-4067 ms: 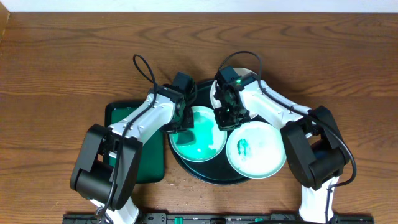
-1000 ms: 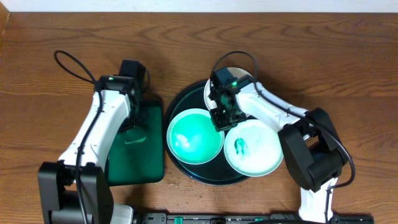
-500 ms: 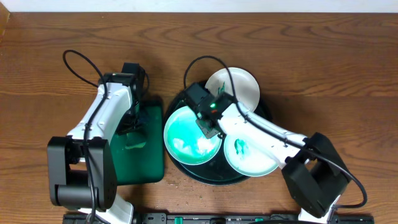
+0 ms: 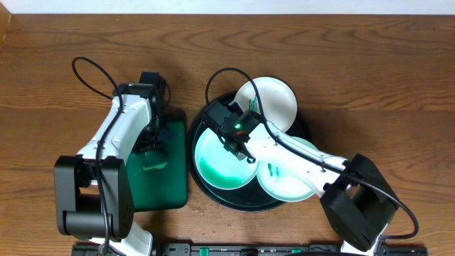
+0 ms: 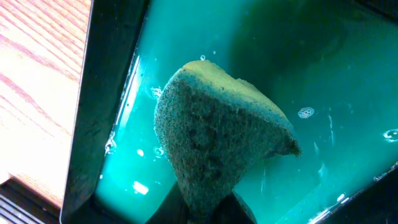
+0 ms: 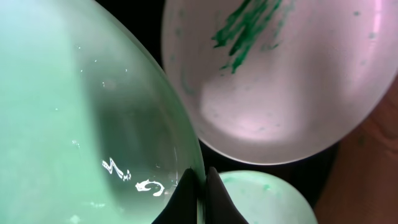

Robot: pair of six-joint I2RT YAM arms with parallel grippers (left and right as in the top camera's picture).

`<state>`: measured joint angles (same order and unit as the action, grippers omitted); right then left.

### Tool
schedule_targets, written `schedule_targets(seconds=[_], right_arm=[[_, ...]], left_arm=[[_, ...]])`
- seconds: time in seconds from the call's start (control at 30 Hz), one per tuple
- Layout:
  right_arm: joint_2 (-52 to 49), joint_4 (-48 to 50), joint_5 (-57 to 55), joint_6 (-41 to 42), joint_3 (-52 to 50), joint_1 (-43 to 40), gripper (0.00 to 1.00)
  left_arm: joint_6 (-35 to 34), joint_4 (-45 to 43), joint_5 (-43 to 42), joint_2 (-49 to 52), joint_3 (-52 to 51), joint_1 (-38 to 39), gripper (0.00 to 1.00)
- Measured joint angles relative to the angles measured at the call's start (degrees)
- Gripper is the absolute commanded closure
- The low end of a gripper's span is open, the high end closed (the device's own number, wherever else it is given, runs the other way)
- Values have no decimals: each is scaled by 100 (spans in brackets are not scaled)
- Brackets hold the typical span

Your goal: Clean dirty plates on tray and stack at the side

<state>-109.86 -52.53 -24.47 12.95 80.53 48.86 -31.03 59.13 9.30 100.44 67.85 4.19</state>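
Note:
Three plates lie on the round dark tray (image 4: 238, 201). My right gripper (image 4: 245, 151) is shut on the rim of the left plate (image 4: 217, 163), which is wet, teal-tinted and tilted up. The right wrist view shows the jaws (image 6: 199, 193) pinching that plate's rim (image 6: 81, 124). The front right plate (image 4: 291, 178) carries a green smear. The back plate (image 4: 269, 99) looks white. My left gripper (image 4: 151, 146) is shut on a wet sponge (image 5: 217, 143) over the rectangular green tray.
The rectangular green tray (image 4: 174, 185) lies left of the round tray and holds teal liquid (image 5: 323, 81). Its dark rim (image 5: 99, 112) borders bare wooden table (image 4: 64, 64). Cables loop above both arms.
My left gripper has carried the sponge from the left plate to the rectangular tray. My right gripper has taken that plate's rim and tipped it up.

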Motion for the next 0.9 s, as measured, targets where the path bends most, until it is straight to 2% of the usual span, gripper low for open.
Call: schedule_targets(seconds=[0.5,0.9], right_arm=[[562,-35,-1290,-367,0,0,99],[656,199,-2848,-1545,-2,365,99]], left_arm=[[0,-2,0,0,0,0,92],[0,-24,0,0,0,0,93]])
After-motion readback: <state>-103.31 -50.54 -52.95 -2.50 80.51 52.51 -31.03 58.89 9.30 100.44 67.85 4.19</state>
